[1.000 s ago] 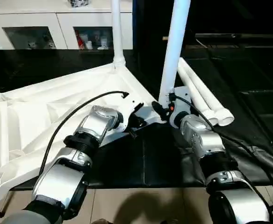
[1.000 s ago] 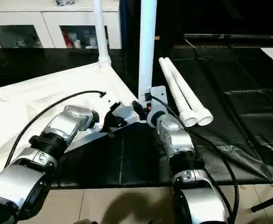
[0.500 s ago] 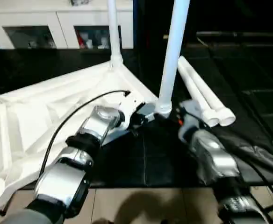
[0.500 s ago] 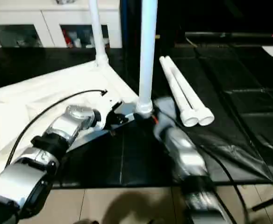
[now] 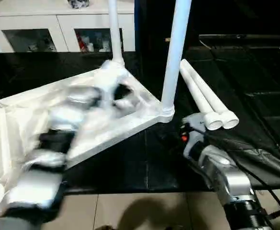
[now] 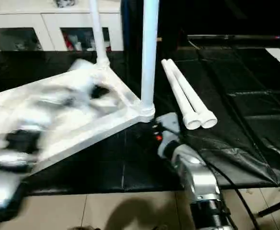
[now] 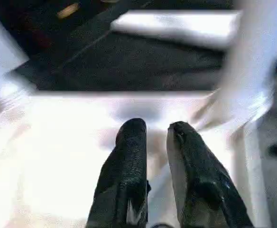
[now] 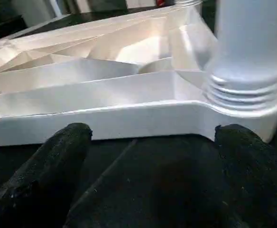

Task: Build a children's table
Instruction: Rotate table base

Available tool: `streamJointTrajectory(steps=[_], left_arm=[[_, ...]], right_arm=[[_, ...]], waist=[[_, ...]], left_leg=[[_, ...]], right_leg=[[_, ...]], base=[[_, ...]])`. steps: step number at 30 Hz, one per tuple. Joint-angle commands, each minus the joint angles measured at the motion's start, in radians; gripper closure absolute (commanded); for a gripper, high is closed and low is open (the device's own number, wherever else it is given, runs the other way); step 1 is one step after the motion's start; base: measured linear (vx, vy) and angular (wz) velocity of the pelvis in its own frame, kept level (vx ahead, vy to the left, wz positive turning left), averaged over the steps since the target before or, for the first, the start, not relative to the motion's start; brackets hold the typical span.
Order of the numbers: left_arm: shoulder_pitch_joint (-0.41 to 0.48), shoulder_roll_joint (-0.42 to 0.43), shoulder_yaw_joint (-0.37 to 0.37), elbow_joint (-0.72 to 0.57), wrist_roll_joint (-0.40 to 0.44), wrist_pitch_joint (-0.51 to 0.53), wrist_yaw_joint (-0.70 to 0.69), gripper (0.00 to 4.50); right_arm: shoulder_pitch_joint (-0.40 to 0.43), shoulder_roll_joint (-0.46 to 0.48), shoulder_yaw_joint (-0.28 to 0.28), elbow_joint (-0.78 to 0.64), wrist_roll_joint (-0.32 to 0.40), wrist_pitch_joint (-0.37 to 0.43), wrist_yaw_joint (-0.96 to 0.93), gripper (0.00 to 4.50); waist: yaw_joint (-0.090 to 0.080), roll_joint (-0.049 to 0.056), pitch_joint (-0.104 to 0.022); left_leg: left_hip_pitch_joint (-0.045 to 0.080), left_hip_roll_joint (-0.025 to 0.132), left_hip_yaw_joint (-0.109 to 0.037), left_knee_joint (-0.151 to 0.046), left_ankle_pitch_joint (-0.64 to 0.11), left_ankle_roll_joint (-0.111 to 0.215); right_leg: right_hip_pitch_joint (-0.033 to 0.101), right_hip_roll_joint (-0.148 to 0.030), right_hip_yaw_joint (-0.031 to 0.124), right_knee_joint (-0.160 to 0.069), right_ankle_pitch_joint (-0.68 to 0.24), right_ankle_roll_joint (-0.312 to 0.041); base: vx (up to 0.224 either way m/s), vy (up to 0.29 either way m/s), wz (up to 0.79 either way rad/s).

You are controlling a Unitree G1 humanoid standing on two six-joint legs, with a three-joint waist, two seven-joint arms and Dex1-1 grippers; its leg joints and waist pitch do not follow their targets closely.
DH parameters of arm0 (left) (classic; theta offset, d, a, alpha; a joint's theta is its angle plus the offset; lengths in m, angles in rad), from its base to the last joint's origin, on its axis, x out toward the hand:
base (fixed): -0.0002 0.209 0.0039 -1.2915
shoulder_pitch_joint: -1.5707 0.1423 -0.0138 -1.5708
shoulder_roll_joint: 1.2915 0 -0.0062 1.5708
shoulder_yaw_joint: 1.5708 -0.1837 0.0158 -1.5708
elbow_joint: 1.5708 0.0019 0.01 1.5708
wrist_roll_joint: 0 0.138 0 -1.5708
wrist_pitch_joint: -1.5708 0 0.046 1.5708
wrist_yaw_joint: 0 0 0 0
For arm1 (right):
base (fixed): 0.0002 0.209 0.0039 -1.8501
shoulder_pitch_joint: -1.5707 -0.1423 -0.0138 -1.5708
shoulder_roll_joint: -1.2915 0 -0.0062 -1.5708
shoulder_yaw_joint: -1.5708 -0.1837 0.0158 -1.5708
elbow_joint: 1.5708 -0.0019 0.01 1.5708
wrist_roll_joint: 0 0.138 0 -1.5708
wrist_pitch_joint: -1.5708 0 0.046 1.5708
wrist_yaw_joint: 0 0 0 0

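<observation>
Right claw [image 8: 152, 156] backed off the upright leg [image 5: 176, 52], cabinet [image 5: 58, 28] behind.

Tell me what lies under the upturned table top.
The table top rests ribbed side up on a black mat. The mat shows around its edges; whatever lies directly beneath stays covered by the plastic.

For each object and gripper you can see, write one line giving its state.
Table top: upside down, ribbed underside up.
Near leg: upright in corner socket.
Far leg: upright in socket.
Two spare legs: lying side by side on the black mat.
Right gripper: open, empty.
Left gripper: slightly apart, empty.
</observation>
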Motion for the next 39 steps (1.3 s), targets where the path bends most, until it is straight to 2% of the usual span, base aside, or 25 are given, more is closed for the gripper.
streamJointTrajectory(steps=[1,2,3,4,5,6,7,8,9,10,11,12,13,14,18,20,21,22,24,27,29,31,33,36,39], left_arm=[[0.041,0.078,0.008,-0.070,0.051,0.069,-0.013,3.86],[0.060,0.127,0.011,-0.094,0.077,0.102,-0.020,3.98],[0.074,0.163,0.012,-0.113,0.095,0.129,-0.026,4.13],[0.074,0.163,0.012,-0.113,0.095,0.129,-0.026,4.13],[0.091,0.204,0.008,-0.138,0.118,0.168,-0.019,4.21],[0.102,0.230,-0.001,-0.146,0.137,0.184,-0.020,4.34],[0.118,0.262,-0.015,-0.163,0.153,0.216,-0.015,4.34],[0.130,0.284,-0.025,-0.168,0.164,0.233,-0.016,4.43],[0.143,0.306,-0.037,-0.173,0.173,0.251,-0.018,4.43],[0.160,0.326,-0.049,-0.163,0.190,0.265,0.001,4.43],[0.165,0.334,-0.055,-0.159,0.201,0.266,0.007,4.43],[0.170,0.349,-0.069,-0.147,0.230,0.273,0.029,4.43],[0.169,0.355,-0.075,-0.136,0.247,0.276,0.044,4.43],[0.169,0.362,-0.082,-0.120,0.263,0.274,0.057,4.43],[0.175,0.371,-0.106,-0.080,0.278,0.279,0.067,4.43],[0.181,0.375,-0.124,-0.033,0.287,0.265,0.078,4.43],[0.185,0.377,-0.134,-0.011,0.293,0.260,0.081,4.43],[0.194,0.378,-0.146,0.017,0.297,0.249,0.081,4.43],[0.200,0.374,-0.149,0.027,0.292,0.239,0.073,4.43],[0.227,0.336,-0.134,0.040,0.233,0.215,0.012,4.43],[0.256,0.320,-0.147,-0.021,0.186,0.258,-0.079,4.43],[0.289,0.319,-0.171,-0.077,0.133,0.277,-0.177,4.43],[0.292,0.318,-0.170,-0.083,0.124,0.281,-0.187,4.43],[0.315,0.312,-0.195,-0.187,0.043,0.311,-0.296,4.43],[0.337,0.316,-0.212,-0.248,-0.005,0.286,-0.377,4.43]], right_arm=[[-0.032,0.004,0.026,0.026,-0.021,0.016,-0.004,0.00],[-0.042,0.006,0.037,0.039,-0.026,0.016,0.002,0.00],[-0.049,0.009,0.044,0.049,-0.029,0.017,0.008,0.00],[-0.049,0.009,0.044,0.049,-0.029,0.017,0.008,0.00],[-0.058,0.010,0.053,0.059,-0.030,0.020,0.013,0.00],[-0.064,0.011,0.058,0.066,-0.032,0.022,0.016,0.00],[-0.071,0.011,0.066,0.075,-0.034,0.025,0.020,0.00],[-0.078,0.011,0.072,0.085,-0.038,0.025,0.023,0.00],[-0.084,0.010,0.078,0.095,-0.044,0.024,0.025,0.00],[-0.091,0.011,0.083,0.108,-0.047,0.024,0.021,0.00],[-0.093,0.011,0.084,0.110,-0.047,0.025,0.020,0.00],[-0.096,0.011,0.085,0.113,-0.048,0.026,0.018,0.00],[-0.097,0.011,0.086,0.114,-0.046,0.026,0.017,0.00],[-0.098,0.011,0.086,0.115,-0.045,0.026,0.017,0.00],[-0.102,0.012,0.089,0.131,-0.048,0.017,0.017,0.00],[-0.110,0.013,0.090,0.151,-0.055,0.008,0.012,0.00],[-0.115,0.015,0.090,0.162,-0.058,0.002,0.007,0.00],[-0.124,0.019,0.085,0.179,-0.060,-0.006,-0.009,0.00],[-0.128,0.023,0.080,0.186,-0.059,-0.008,-0.017,0.00],[-0.141,0.035,0.073,0.212,-0.058,-0.012,-0.033,0.00],[-0.156,0.044,0.074,0.243,-0.067,-0.018,-0.051,0.00],[-0.173,0.053,0.074,0.269,-0.070,-0.025,-0.058,0.00],[-0.175,0.054,0.074,0.271,-0.071,-0.026,-0.059,0.00],[-0.196,0.059,0.077,0.304,-0.075,-0.034,-0.065,0.00],[-0.212,0.061,0.081,0.323,-0.077,-0.040,-0.071,0.00]], waist=[[0.005,-0.003,-0.078],[0.003,-0.023,-0.075],[0.007,-0.014,-0.077],[0.004,-0.004,-0.074],[0.002,-0.017,-0.073],[0.007,-0.018,-0.074],[0.008,-0.011,-0.073],[0.007,-0.010,-0.072],[0.013,-0.009,-0.073],[0.015,-0.013,-0.070],[0.017,-0.007,-0.071],[0.019,-0.007,-0.072],[0.019,-0.006,-0.071],[0.022,0.000,-0.072],[0.023,-0.002,-0.075],[0.020,0.012,-0.075],[0.019,0.008,-0.076],[0.020,0.011,-0.077],[0.017,0.010,-0.078],[0.016,0.011,-0.079],[0.014,0.011,-0.079],[0.016,0.010,-0.075],[0.016,0.011,-0.073],[0.015,0.009,-0.072],[0.014,0.009,-0.072]], left_leg=[[0.010,0.017,-0.006,-0.067,-0.218,0.015],[0.006,0.016,-0.003,-0.069,-0.205,0.020],[0.009,0.018,-0.006,-0.069,-0.201,0.015],[0.009,0.018,-0.005,-0.071,-0.203,0.011],[0.013,0.019,-0.003,-0.071,-0.214,0.002],[0.013,0.021,-0.006,-0.072,-0.212,0.000],[0.014,0.020,-0.005,-0.073,-0.217,-0.004],[0.014,0.019,-0.004,-0.073,-0.218,-0.005],[0.021,0.022,-0.003,-0.072,-0.221,-0.011],[0.019,0.019,-0.002,-0.074,-0.229,-0.013],[0.019,0.018,-0.003,-0.074,-0.236,-0.020],[0.019,0.019,-0.004,-0.074,-0.240,-0.022],[0.017,0.018,-0.004,-0.075,-0.244,-0.026],[0.018,0.016,-0.005,-0.074,-0.249,-0.030],[0.014,0.013,-0.007,-0.073,-0.247,-0.034],[0.016,0.011,-0.007,-0.072,-0.264,-0.040],[0.015,0.011,-0.008,-0.071,-0.267,-0.041],[0.014,0.010,-0.009,-0.070,-0.260,-0.041],[0.014,0.011,-0.010,-0.070,-0.262,-0.040],[0.014,0.012,-0.009,-0.070,-0.257,-0.039],[0.015,0.015,-0.009,-0.071,-0.264,-0.043],[0.016,0.016,-0.008,-0.073,-0.284,-0.043],[0.019,0.015,-0.007,-0.073,-0.301,-0.045],[0.017,0.015,-0.008,-0.075,-0.306,-0.043],[0.018,0.014,-0.008,-0.074,-0.302,-0.045]], right_leg=[[0.056,-0.056,0.039,-0.065,-0.227,-0.212],[0.054,-0.054,0.040,-0.065,-0.227,-0.208],[0.055,-0.057,0.040,-0.059,-0.230,-0.207],[0.049,-0.055,0.041,-0.064,-0.235,-0.197],[0.048,-0.054,0.043,-0.065,-0.228,-0.198],[0.050,-0.057,0.042,-0.060,-0.225,-0.200],[0.046,-0.056,0.043,-0.060,-0.229,-0.200],[0.046,-0.055,0.044,-0.061,-0.225,-0.200],[0.041,-0.056,0.045,-0.060,-0.213,-0.204],[0.041,-0.054,0.046,-0.062,-0.220,-0.201],[0.042,-0.056,0.047,-0.061,-0.218,-0.202],[0.042,-0.056,0.046,-0.061,-0.217,-0.201],[0.044,-0.055,0.047,-0.061,-0.216,-0.196],[0.043,-0.056,0.047,-0.062,-0.214,-0.192],[0.048,-0.056,0.046,-0.061,-0.199,-0.192],[0.045,-0.053,0.045,-0.062,-0.179,-0.202],[0.048,-0.053,0.044,-0.060,-0.177,-0.205],[0.050,-0.055,0.045,-0.058,-0.170,-0.209],[0.052,-0.056,0.044,-0.059,-0.168,-0.213],[0.051,-0.057,0.045,-0.058,-0.154,-0.226],[0.051,-0.057,0.044,-0.055,-0.145,-0.237],[0.049,-0.060,0.046,-0.058,-0.178,-0.241],[0.047,-0.059,0.046,-0.061,-0.205,-0.236],[0.048,-0.059,0.047,-0.061,-0.229,-0.227],[0.048,-0.059,0.048,-0.063,-0.243,-0.223]], base=[[0.000,0.000,0.00],[0.000,0.000,0.00],[0.000,0.000,0.00],[0.000,0.000,0.00],[0.000,0.000,0.00],[0.000,0.000,0.00],[0.000,0.000,0.00],[0.000,0.000,0.00],[0.000,0.000,0.00],[0.000,0.000,0.00],[0.000,0.000,0.00],[0.000,0.000,0.00],[0.000,0.000,0.00],[0.000,0.000,0.00],[0.000,0.000,0.00],[0.000,0.000,0.00],[0.000,0.000,0.00],[0.000,0.000,0.00],[0.000,0.000,0.00],[0.000,0.000,0.00],[0.000,0.000,0.00],[0.000,0.000,0.00],[0.000,0.000,0.00],[0.000,0.000,0.00],[0.000,0.000,0.00]])
